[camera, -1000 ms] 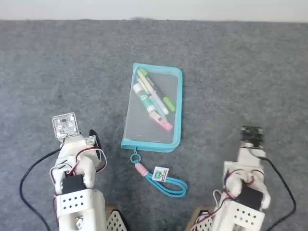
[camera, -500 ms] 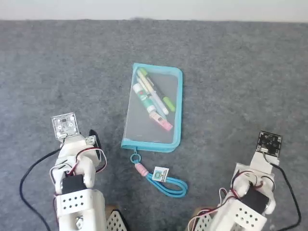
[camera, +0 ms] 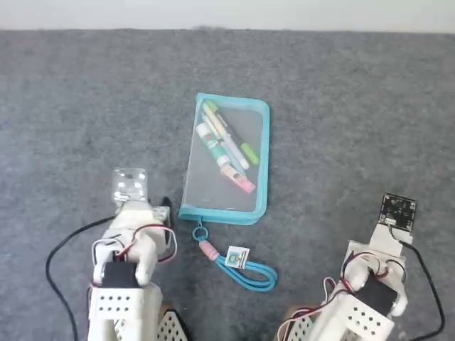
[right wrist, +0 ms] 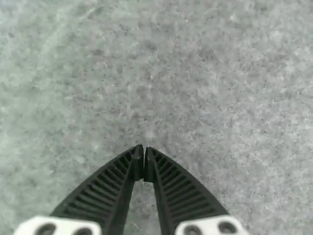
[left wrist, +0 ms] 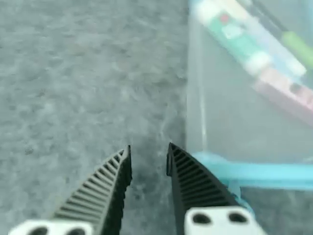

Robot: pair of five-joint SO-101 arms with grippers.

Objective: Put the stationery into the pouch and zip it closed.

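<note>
A clear pouch (camera: 242,188) with a teal border lies flat at the middle of the grey mat. Several pens and markers (camera: 224,145) show through its clear face. Its zip pull ring (camera: 200,232) hangs off the near left corner with a pink charm (camera: 209,249) and a blue strap (camera: 254,275). My left gripper (left wrist: 149,156) is open just above the mat, right beside the pouch's near left corner (left wrist: 215,164), with nothing between its fingers. My right gripper (right wrist: 144,152) is shut and empty over bare mat, far to the right of the pouch.
The left arm (camera: 131,241) stands at the near left and the right arm (camera: 377,277) at the near right. Grey carpet (camera: 355,106) spreads around the pouch on all sides. A pale wall edge (camera: 227,14) runs along the far side.
The right arm drew back and swung to the right a second ago, then held still. The left arm has just moved right, toward the pouch's near left corner.
</note>
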